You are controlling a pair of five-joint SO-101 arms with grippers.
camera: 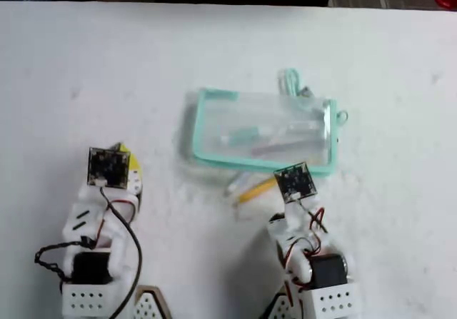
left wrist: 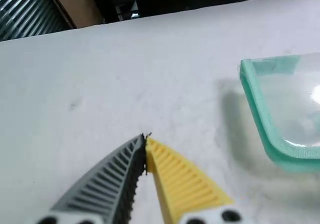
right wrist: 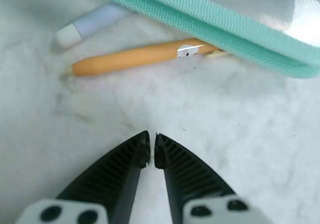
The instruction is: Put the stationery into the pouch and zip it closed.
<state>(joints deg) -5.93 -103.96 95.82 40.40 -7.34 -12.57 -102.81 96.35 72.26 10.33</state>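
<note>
The pouch lies flat on the table, just toward 1 o'clock from its middle, with some stationery already visible through its clear wall. The orange pen and the pale pen lie outside at the pouch's 6 o'clock edge, the orange one partly tucked under the teal binding. My right gripper hangs just short of them, jaws all but shut and holding nothing. I judge they must open before any grasp. My left gripper, closed and empty, sits at the pouch's 8 o'clock, probably parked out of the way.
</note>
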